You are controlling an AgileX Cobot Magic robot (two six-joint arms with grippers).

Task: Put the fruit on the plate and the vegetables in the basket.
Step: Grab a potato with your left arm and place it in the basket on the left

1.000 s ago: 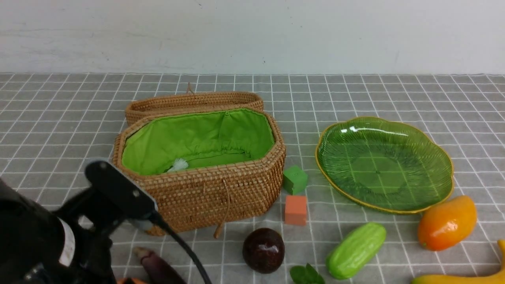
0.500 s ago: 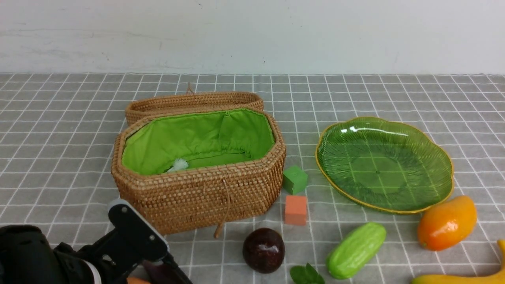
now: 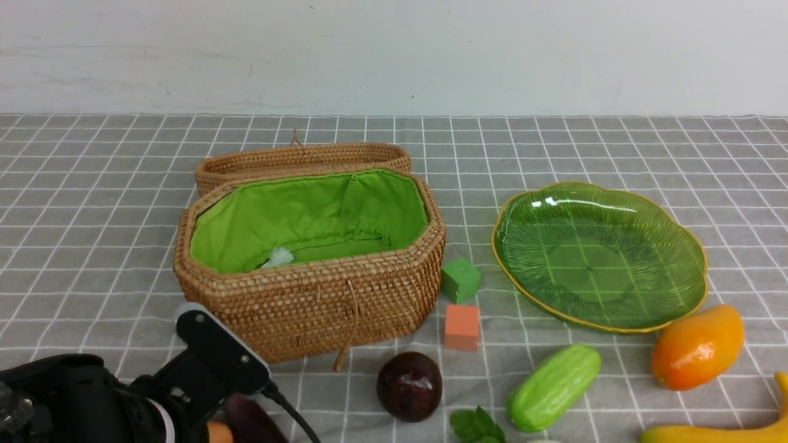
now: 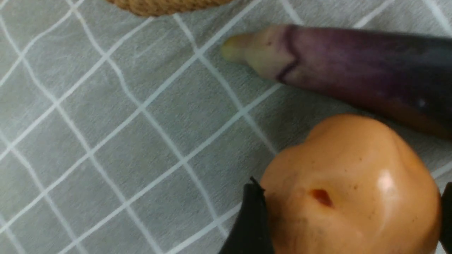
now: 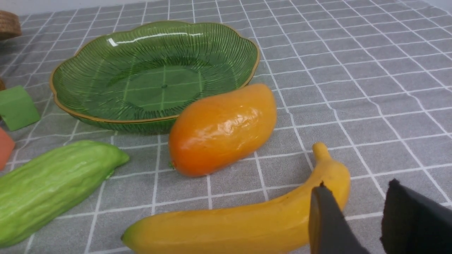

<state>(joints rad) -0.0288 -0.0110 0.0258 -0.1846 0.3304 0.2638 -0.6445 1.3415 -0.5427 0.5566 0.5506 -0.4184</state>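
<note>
The left arm (image 3: 92,400) has come down to the cloth in front of the basket (image 3: 320,307). Its left gripper (image 4: 349,187) stands wide astride the orange-tan bulb (image 4: 346,158), one finger touching it; whether it grips I cannot tell. Just beside the bulb lies the eggplant (image 4: 353,63), stem tip pointing at the basket's base. The right gripper (image 5: 363,218), narrowly parted and empty, hangs short of the banana (image 5: 229,225), which lies crosswise near the mango (image 5: 222,130), stem curving away from the robot
</note>
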